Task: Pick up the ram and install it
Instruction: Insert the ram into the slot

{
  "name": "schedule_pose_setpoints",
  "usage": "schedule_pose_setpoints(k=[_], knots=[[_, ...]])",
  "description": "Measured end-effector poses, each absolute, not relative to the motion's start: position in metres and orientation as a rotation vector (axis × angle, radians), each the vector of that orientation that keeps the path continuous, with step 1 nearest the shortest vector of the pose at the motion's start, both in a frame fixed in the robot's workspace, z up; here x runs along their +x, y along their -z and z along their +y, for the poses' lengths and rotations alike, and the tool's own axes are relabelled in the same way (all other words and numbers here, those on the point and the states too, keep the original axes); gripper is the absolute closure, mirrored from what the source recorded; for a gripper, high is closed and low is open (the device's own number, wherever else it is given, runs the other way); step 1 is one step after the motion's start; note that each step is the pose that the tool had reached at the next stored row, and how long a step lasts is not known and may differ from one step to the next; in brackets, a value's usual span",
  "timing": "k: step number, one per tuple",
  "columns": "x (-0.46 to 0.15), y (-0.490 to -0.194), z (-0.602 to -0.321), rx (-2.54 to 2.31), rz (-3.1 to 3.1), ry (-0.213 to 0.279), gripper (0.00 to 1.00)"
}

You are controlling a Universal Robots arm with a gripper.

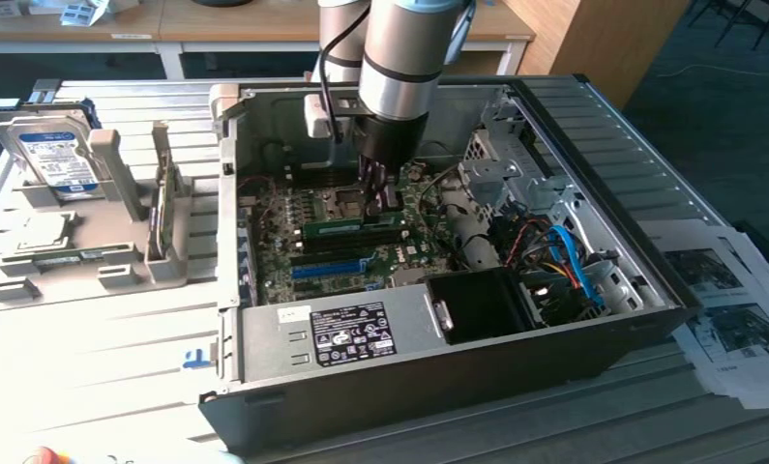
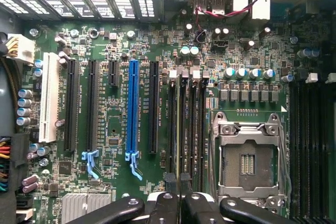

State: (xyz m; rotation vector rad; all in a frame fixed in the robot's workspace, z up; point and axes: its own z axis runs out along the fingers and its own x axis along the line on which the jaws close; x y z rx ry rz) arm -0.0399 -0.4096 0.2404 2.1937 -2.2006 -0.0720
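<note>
Reaching down into the open computer case [image 1: 616,164] on the worktop [image 1: 87,367], the gripper [image 1: 381,198] [image 2: 180,184] is clenching one end of the ram [image 1: 337,230] [image 2: 182,129], which is standing on edge along a memory slot of the motherboard [image 2: 115,145]. In the exterior view the ram is stretching toward 8 o'clock from the gripper, with the processor socket [image 1: 349,201] [image 2: 247,161] sitting at its 12 o'clock and the blue slot [image 1: 326,269] [image 2: 132,108] lying at its 6 o'clock.
</note>
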Motion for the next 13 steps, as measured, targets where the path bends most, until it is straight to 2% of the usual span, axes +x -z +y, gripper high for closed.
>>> schedule_pose_setpoints(k=[13], knots=[[-0.0399, -0.2405, -0.4116, 2.194, -2.201, 0.072, 0.88]])
